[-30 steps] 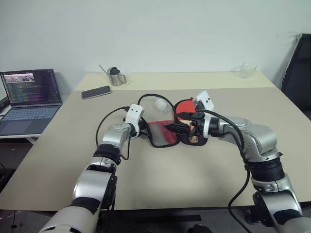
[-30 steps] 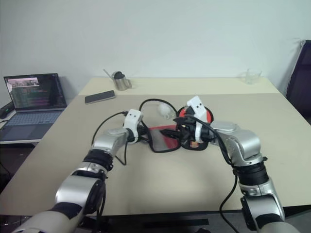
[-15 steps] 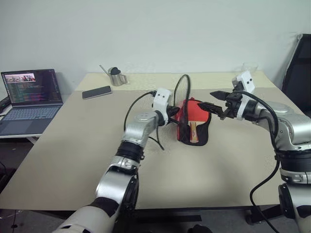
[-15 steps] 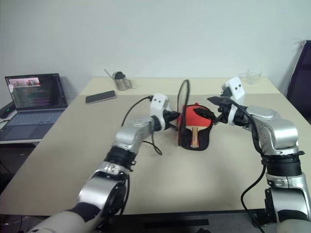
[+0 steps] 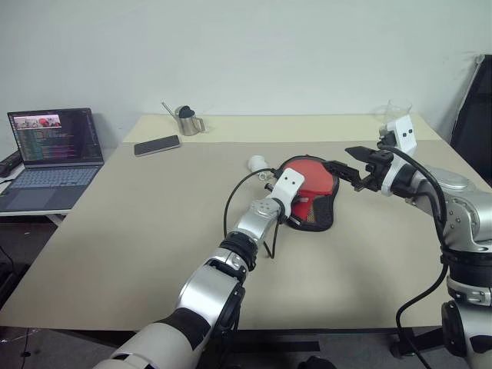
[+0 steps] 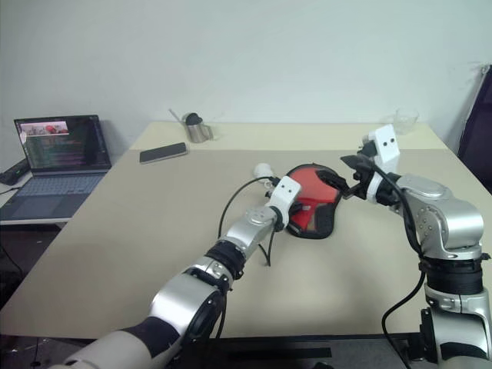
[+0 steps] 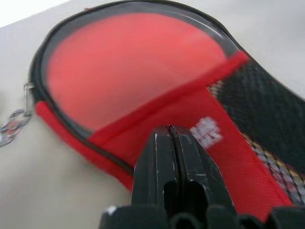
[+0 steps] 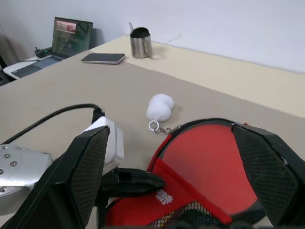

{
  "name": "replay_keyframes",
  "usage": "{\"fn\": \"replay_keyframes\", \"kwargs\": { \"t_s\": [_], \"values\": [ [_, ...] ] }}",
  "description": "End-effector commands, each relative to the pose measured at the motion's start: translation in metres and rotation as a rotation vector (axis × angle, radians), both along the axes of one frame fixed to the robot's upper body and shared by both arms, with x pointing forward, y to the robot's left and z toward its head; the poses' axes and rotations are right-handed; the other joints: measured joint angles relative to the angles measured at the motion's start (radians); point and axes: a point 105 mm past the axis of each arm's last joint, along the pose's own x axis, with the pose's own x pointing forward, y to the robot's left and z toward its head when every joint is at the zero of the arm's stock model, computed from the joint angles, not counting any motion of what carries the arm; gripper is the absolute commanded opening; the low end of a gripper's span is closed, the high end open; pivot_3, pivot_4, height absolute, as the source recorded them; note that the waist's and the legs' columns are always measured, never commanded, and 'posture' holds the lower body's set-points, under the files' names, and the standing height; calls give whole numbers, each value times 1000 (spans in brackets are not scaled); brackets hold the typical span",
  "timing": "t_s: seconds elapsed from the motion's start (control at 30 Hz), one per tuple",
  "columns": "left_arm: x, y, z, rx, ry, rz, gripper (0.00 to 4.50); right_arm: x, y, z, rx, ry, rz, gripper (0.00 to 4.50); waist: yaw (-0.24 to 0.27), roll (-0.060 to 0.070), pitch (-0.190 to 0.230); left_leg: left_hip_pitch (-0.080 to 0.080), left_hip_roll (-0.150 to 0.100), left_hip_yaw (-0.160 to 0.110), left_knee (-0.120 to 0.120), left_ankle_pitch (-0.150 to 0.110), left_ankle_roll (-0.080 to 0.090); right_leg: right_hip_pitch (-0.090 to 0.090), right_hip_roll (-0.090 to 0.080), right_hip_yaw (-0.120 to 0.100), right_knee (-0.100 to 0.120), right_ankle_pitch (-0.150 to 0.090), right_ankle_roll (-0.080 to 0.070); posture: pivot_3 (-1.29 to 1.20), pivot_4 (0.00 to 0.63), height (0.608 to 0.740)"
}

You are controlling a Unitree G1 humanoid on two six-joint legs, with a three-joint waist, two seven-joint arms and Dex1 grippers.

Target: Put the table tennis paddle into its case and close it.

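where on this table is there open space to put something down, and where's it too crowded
Free: the near stretch of the table, from the case toward the front edge, and the left side between the phone and that edge. The far right near the clear cup is also bare. Crowded: around the case, where the left pincer, right pincer and white charm gather.

A big tan table (image 5: 115, 254) is seen. On it, the red case (image 5: 311, 201) is laid flat near the middle, with a white fluffy charm (image 5: 257, 163) just beside it. A phone (image 5: 157, 145) and a metal cup (image 5: 187, 121) are set farther back.
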Motion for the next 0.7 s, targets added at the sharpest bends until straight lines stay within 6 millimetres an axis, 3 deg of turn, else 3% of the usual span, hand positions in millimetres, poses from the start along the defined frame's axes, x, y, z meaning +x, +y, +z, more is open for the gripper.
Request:
{"fn": "replay_keyframes", "kwargs": {
  "t_s": [0.03, 0.1, 0.23, 0.33, 0.47, 0.7],
  "values": [
    [8, 18, 42, -67, -117, -31, 61, -4, -6, 6, 128, 13, 2, 4500, -1, 0, 0, 0, 0, 0, 0, 0, 0, 0, 0, 0, 0, 0, 0, 0, 150, 740],
    [4, 25, 63, -116, -165, -103, 61, -1, -12, -1, 210, 67, -1, 4500, -1, 0, 0, 0, 1, 0, 0, 0, 0, 0, 1, 0, 0, 0, 0, 0, 150, 740],
    [-25, 44, 108, -280, -170, -345, 61, 9, -28, -27, 385, 217, -40, 4500, 2, 0, 0, -1, 1, 0, 0, 0, 0, 0, 1, 0, -1, 0, 0, 0, 150, 740],
    [-40, 65, 122, -347, -133, -387, 602, 14, -32, -37, 461, 267, -48, 4500, 1, 1, 0, -1, 1, 0, 0, 0, 0, 0, 1, 0, -1, 0, 0, 0, 150, 740],
    [-73, 90, 116, -333, -56, -494, 1936, 12, -30, -53, 571, 380, -17, 4500, -10, 1, 0, 0, 2, 0, 0, 0, 0, 0, 1, 1, 0, 0, 0, 0, 150, 740],
    [-96, 126, 104, -321, 16, -476, 4340, -1, -23, -89, 563, 529, 9, 4500, -21, 1, -1, 1, 3, 0, 1, 0, 0, 1, 2, 1, 0, 1, -1, 0, 150, 740]
  ]
}}
